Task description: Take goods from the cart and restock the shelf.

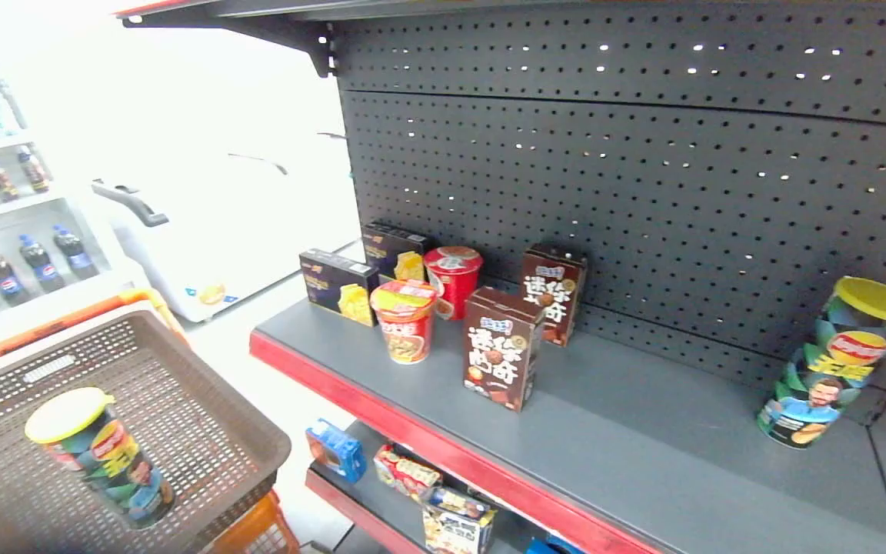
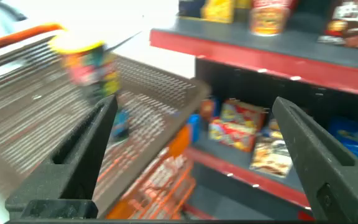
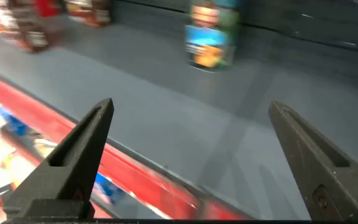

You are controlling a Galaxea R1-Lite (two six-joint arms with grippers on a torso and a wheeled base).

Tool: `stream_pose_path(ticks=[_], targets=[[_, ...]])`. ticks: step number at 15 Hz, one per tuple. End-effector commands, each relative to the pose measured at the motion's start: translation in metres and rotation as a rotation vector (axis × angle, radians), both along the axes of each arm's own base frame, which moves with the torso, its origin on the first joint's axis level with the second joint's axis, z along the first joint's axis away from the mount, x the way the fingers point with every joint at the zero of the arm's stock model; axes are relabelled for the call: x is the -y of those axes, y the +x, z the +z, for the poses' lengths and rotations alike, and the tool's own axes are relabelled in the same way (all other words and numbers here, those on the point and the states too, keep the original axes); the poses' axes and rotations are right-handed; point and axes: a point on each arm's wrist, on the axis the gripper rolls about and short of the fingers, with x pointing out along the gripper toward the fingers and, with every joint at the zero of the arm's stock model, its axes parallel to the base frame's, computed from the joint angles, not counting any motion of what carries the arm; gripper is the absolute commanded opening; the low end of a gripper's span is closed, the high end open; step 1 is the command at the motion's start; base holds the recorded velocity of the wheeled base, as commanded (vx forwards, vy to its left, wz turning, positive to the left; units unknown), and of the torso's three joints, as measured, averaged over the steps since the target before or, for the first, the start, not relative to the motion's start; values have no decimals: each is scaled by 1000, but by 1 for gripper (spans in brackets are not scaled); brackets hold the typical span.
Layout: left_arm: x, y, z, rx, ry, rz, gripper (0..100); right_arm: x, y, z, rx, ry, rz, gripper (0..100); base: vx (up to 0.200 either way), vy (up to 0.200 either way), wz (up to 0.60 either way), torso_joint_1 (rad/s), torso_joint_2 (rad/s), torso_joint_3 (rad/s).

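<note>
Head view. Near left: brown basket (image 1: 204,431) on an orange cart (image 1: 254,531), with the basket can (image 1: 97,454) standing inside, yellow lid up. To the right: grey shelf (image 1: 643,431) with a red front edge. At its far right, the shelf can (image 1: 835,362), upright by the black back wall, well apart from the other goods. In the middle, two brown boxes (image 1: 501,346), one nearer and one farther back. Left of those, two cups (image 1: 404,319), then two dark boxes (image 1: 339,285) at the left end. Below, a lower shelf (image 1: 381,508) with small packs (image 1: 404,473).

Left wrist view. Left pincer (image 2: 194,104) wide open, holding nothing, above the basket's edge. Basket can farther off inside the basket, blurry. Beyond the pincer, the packs on the lower shelf, under the red edge.

Right wrist view. Right pincer (image 3: 191,106) wide open, holding nothing, over the grey shelf near its red edge. Shelf can farther back, upright, well apart from the pincer.
</note>
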Motion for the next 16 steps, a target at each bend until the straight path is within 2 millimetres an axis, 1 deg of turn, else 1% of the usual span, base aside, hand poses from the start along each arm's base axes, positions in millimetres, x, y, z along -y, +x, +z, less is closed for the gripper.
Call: stream_pose_path(ticks=[1, 9, 13, 14, 15, 16], targets=[[0, 0, 0, -1, 0, 0, 100, 0, 0, 0, -1, -1, 0, 100, 0, 0, 600, 7, 2, 2], [0, 0, 0, -1, 0, -1, 100, 0, 0, 0, -1, 5, 0, 100, 0, 0, 600, 2, 4, 1], [0, 0, 0, -1, 6, 3, 100, 0, 0, 0, -1, 5, 1, 100, 0, 0, 0, 0, 0, 0], [0, -6, 23, 75, 44, -7, 100, 0, 0, 0, -1, 5, 1, 100, 0, 0, 0, 0, 0, 0], [0, -4, 60, 61, 98, -32, 100, 0, 0, 0, -1, 5, 1, 100, 0, 0, 0, 0, 0, 0], [1, 12, 107, 3, 103, -66, 100, 0, 0, 0, -1, 5, 1, 100, 0, 0, 0, 0, 0, 0]])
